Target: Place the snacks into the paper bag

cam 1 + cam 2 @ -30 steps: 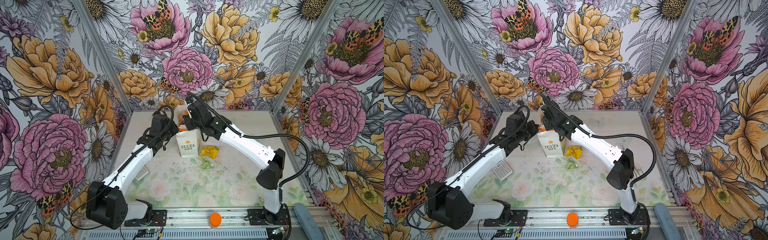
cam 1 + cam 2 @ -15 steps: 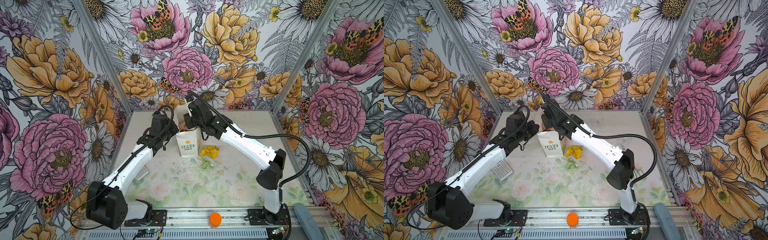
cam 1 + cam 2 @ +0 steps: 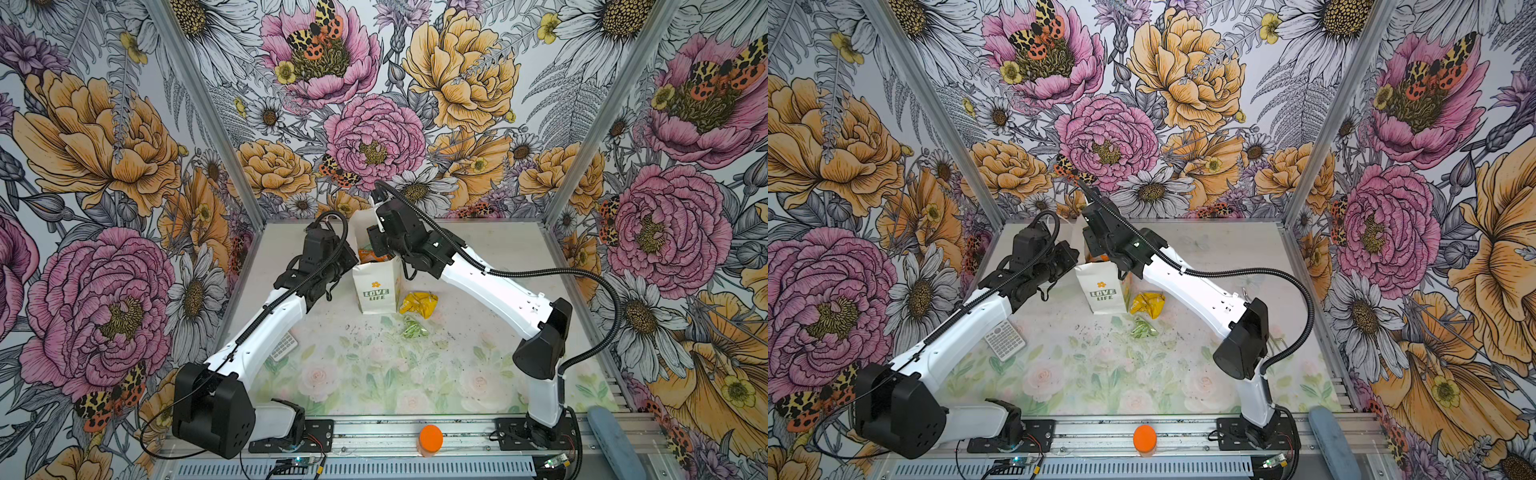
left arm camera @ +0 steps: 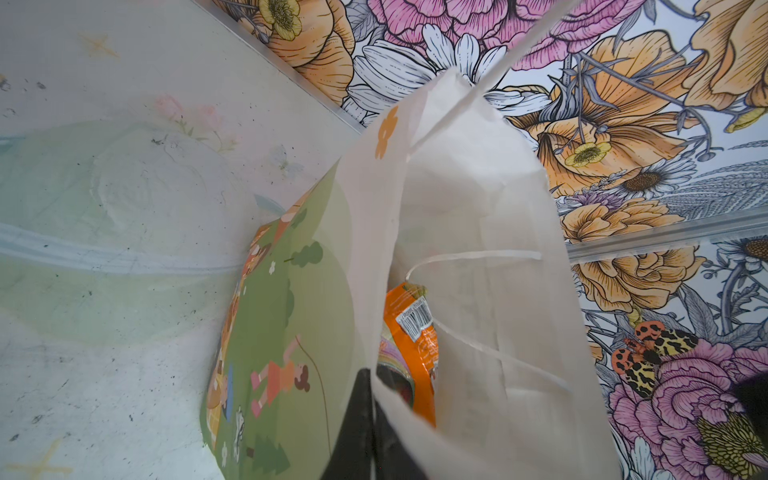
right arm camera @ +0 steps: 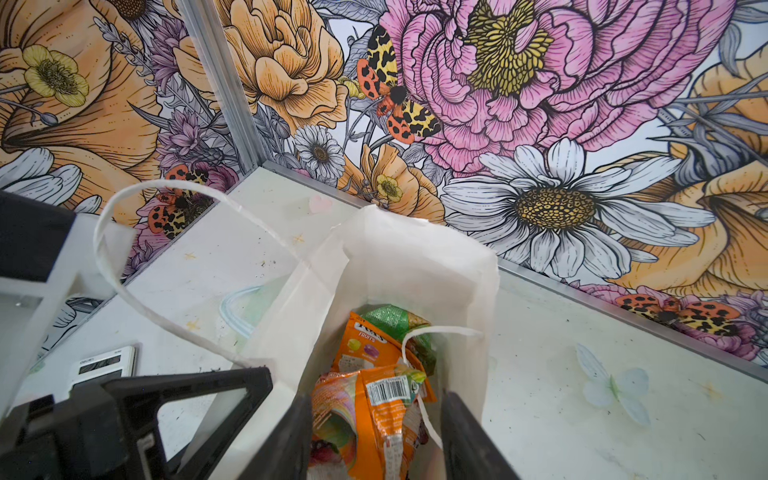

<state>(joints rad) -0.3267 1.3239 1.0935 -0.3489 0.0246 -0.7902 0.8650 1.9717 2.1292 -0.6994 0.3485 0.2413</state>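
Presently the worktop (image 3: 478,374) carries the paper bag (image 3: 376,286) upright toward its far middle, mouth up, with the "LOVE LIFE" print facing front. My left fingers (image 4: 365,432) are closed tight on the bag's left wall at the rim, holding the mouth spread. My right fingers (image 5: 291,440) hang at the mouth with their tips several centimetres above the rim my left fingers hold. They stand partly apart, and I find nothing gripped between them. Directly below them, inside the bag, lie two orange packets (image 5: 386,419), with a bright green packet (image 5: 390,318) deeper behind. Outstanding on the worktop is a yellow packet (image 3: 419,303) just beside the bag on its right. Slightly nearer the front lies a pale green packet (image 3: 411,330), small and crumpled. Finding: the step in hand is the drop of an orange packet into the bag, and it reads as done. In my judgement the next move is to lift the right fingers straight up, clear of the rim and the loose cord handle (image 5: 436,331). They should then swing to the yellow packet, open wider and pinch it from above. The left pinch must not let go, or the bag may tip. Whether more packets lie deeper in the bag I cannot tell.
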